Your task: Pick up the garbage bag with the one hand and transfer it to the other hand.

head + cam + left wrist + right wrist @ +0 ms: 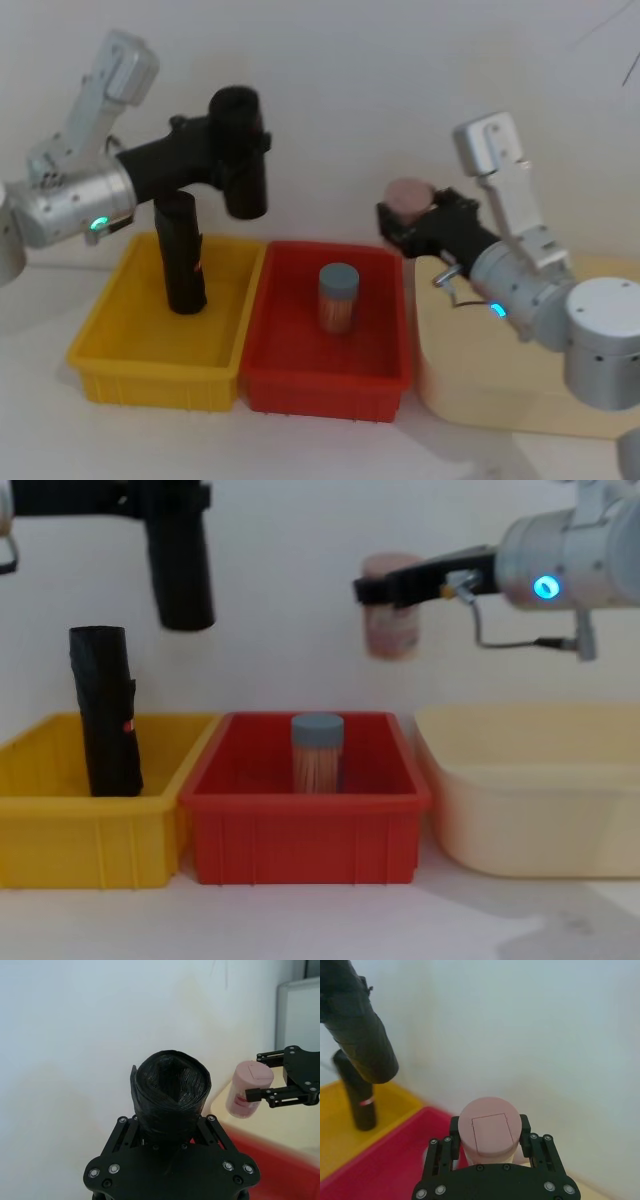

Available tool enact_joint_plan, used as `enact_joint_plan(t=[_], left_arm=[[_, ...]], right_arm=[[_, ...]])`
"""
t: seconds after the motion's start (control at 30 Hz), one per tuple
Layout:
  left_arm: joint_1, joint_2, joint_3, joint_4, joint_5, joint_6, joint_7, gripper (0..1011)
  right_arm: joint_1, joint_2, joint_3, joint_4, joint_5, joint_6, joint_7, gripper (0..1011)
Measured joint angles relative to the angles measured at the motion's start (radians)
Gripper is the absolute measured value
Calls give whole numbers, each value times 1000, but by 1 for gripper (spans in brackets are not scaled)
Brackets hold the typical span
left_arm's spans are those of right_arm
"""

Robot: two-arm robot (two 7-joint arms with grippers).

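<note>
My left gripper (250,135) is shut on a black garbage bag roll (245,190) and holds it upright in the air above the yellow bin's (150,380) far right corner. The left wrist view looks onto this roll's top end (172,1085) between the fingers. A second, similar black roll (182,255) with a small red mark stands leaning in the yellow bin, also seen from the side (105,710). Over the red bin's (320,395) far right edge, my right gripper (405,215) is shut on a pink-lidded jar (408,192) held in the air.
A blue-lidded jar of sticks (338,297) stands in the middle of the red bin. A cream tub (500,400) sits to the right of the red bin, under my right arm. A white wall is close behind the bins.
</note>
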Motion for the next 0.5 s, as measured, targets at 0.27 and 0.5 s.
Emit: enact_joint_plan(t=[0.27,0.5], left_arm=[[-116,-74,42,109,-1,-61,-79,365],[-215,-157,79,240,-12,-122,-157,365]], right_arm=[[-27,44,47,-81,-32,23,-47,661],[-66,82,97,-149,-56,54,-89,663]])
